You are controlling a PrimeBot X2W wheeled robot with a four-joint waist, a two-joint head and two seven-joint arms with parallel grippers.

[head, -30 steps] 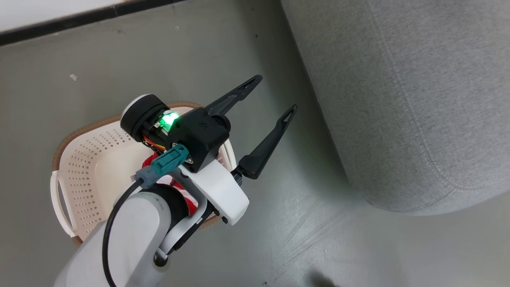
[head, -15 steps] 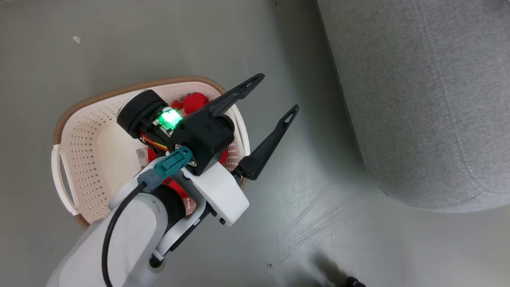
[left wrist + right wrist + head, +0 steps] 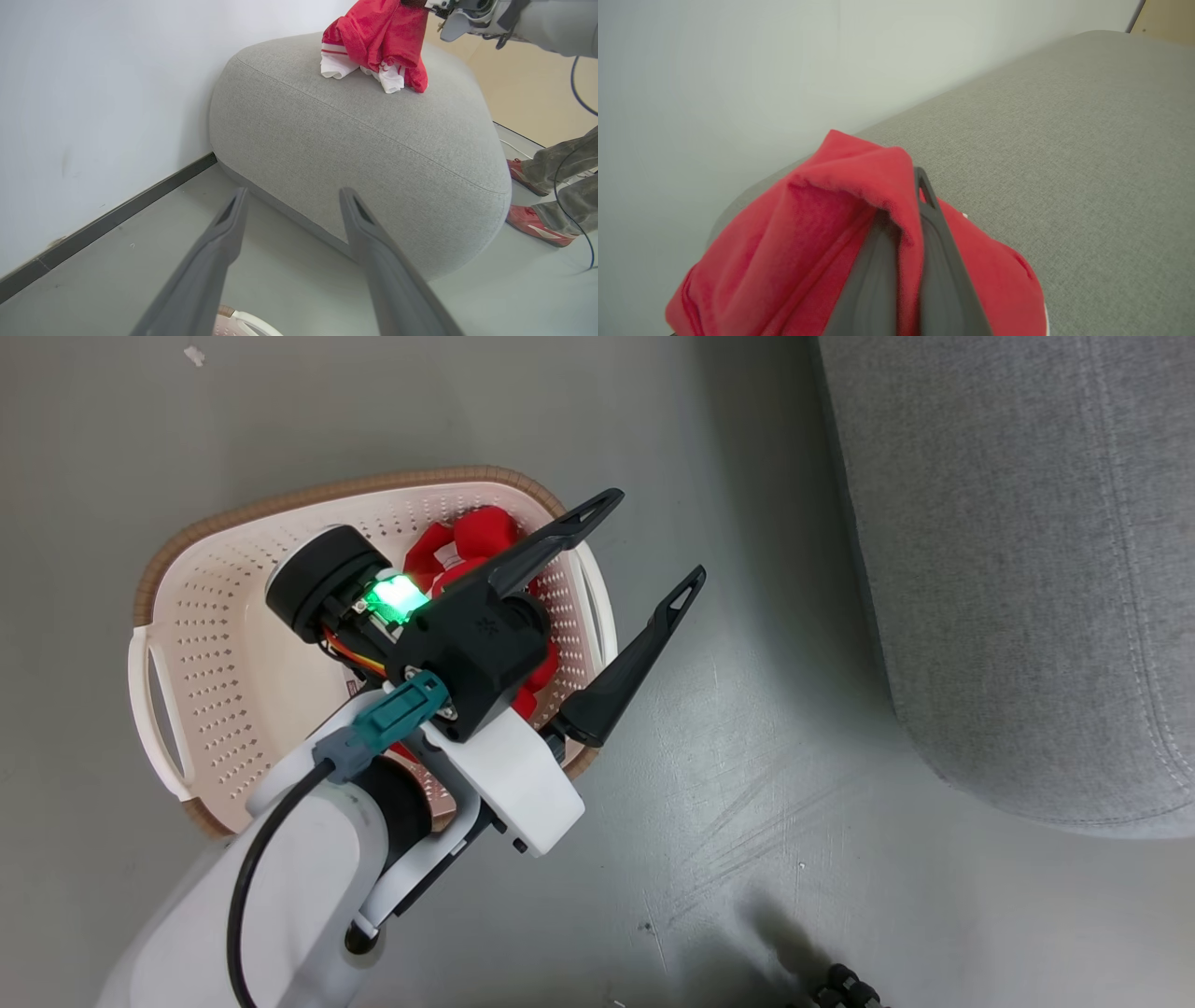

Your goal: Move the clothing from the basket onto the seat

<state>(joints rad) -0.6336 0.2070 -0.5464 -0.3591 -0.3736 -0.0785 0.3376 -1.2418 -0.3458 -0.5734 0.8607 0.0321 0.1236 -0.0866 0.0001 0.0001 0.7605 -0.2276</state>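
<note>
Red clothing [image 3: 476, 537]: bunched in right end of laundry basket [image 3: 215, 518], centre-left of head view, basket's long axis left-right | red-and-white garment [image 3: 373, 42]: hanging onto grey sofa [image 3: 364, 140], pinched in closed right pincer [image 3: 915, 200] | left pincer [image 3: 651, 541]: wide apart, empty, over basket, pointing upper right | person's red shoes [image 3: 537, 228] beside sofa, right edge of left wrist view.

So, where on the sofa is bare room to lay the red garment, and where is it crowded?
Free: the sofa top between its long seam and the red garment; also the wide grey stretch right of that garment in the right wrist view. Crowded: the far end, where the garment hangs.
</note>
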